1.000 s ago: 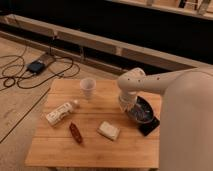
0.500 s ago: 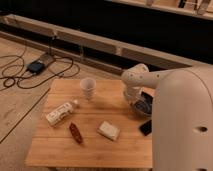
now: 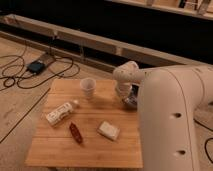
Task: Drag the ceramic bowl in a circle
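Tool at the ceramic bowl by the table's right edge, gripping the bowl's rim

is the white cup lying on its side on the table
No, the white cup stands upright; the tool is at the ceramic bowl.

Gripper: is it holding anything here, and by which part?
Yes, the bowl, by its rim: the gripper is at the ceramic bowl by the table's right edge.
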